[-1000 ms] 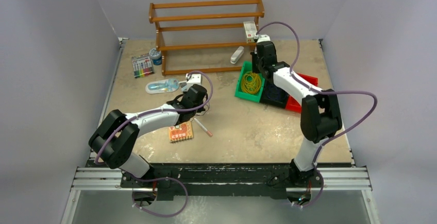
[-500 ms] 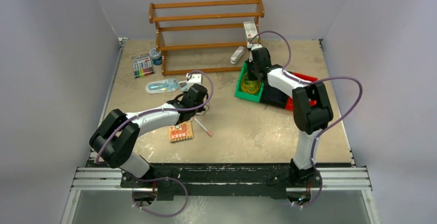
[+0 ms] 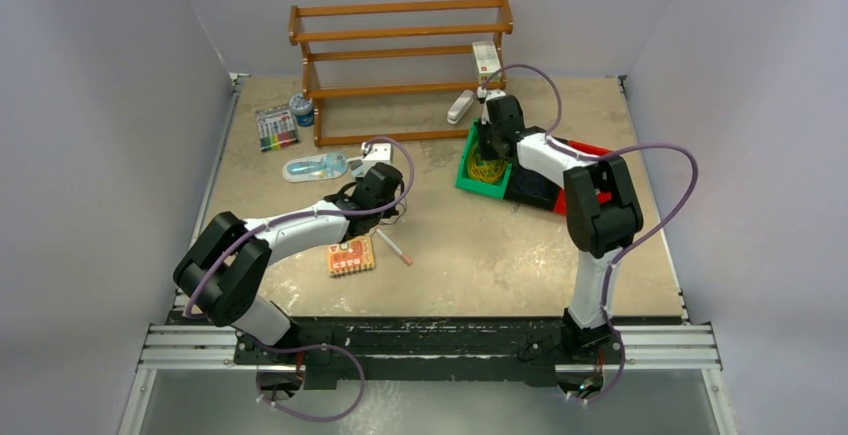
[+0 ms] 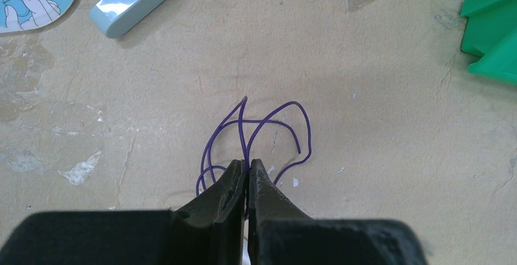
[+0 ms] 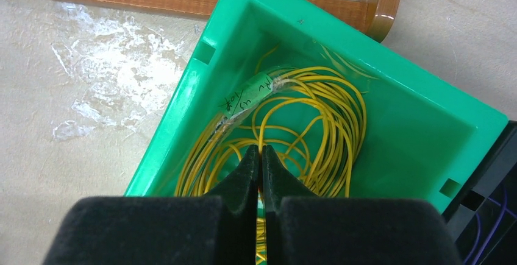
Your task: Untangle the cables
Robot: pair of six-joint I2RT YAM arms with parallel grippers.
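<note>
A thin purple cable [image 4: 272, 123] lies in loose loops on the table, and my left gripper [image 4: 247, 165] is shut on one of its strands. In the top view this gripper [image 3: 397, 213] sits low near the table's middle. A coil of yellow cable [image 5: 317, 119] with a green tag lies in the green bin [image 5: 420, 131]. My right gripper [image 5: 261, 150] is down inside that bin, shut on a yellow strand that runs into its tips. From above, the right gripper [image 3: 489, 152] hangs over the yellow cable [image 3: 488, 168]. No orange-red cable shows.
A wooden rack [image 3: 400, 50] stands at the back. A pale blue stapler [image 4: 131, 0], a blister pack [image 3: 315, 167], a marker pack [image 3: 276, 127] and a can [image 3: 301, 110] lie left. An orange card [image 3: 351, 255] and a pen [image 3: 395, 245] lie near. Black [image 3: 535, 187] and red [image 3: 600, 152] bins adjoin the green one.
The right arm has folded leftward and its gripper has come down into the green bin onto the yellow coil. The left arm has not moved.
</note>
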